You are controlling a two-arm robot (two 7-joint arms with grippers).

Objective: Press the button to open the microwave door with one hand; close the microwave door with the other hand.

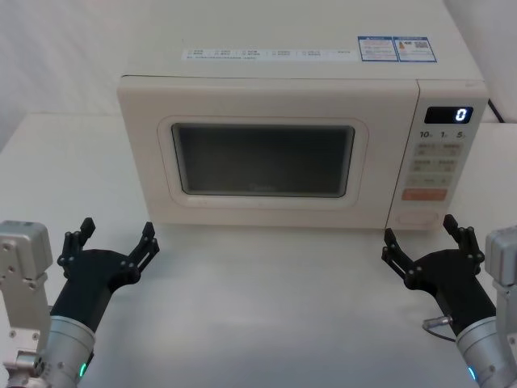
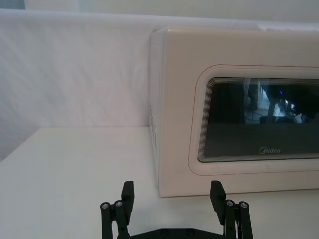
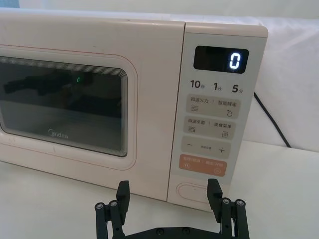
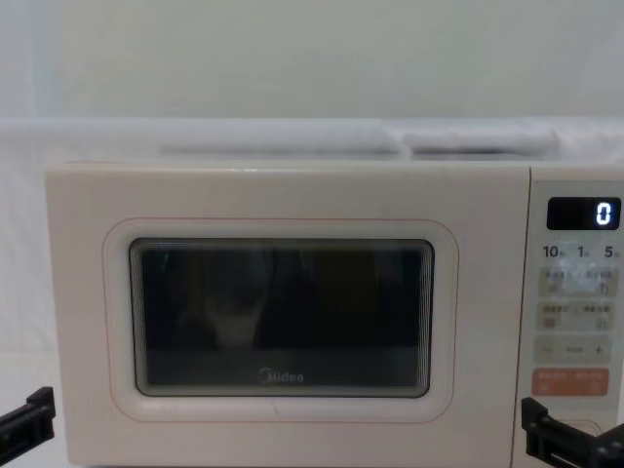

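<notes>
Head view, microwave: the cream microwave sits on the white table at 12 o'clock from the robot.
Head view, door: the microwave door is shut flat.
Head view, button: the button is at the bottom of the control panel, under the orange keys.
Head view, left gripper: the left gripper waits at 8 o'clock, fingers spread apart, holding nothing.
Head view, right gripper: the right gripper waits at 4 o'clock, fingers spread apart, just below the button, not touching it.
Left wrist view: the left gripper points at the door's left corner, well left of the Midea logo.
Right wrist view: the button sits between the open fingers, a little way ahead. The display shows 0.
Chest view: both grippers peek in at 7 and 5 o'clock, the right gripper under the panel.
How it will handle: the button looks hard and smooth, so I think one closed fingertip should push its middle straight in. The door looks stiff and light. I would push its flat free edge by the panel, away from the glass window.
</notes>
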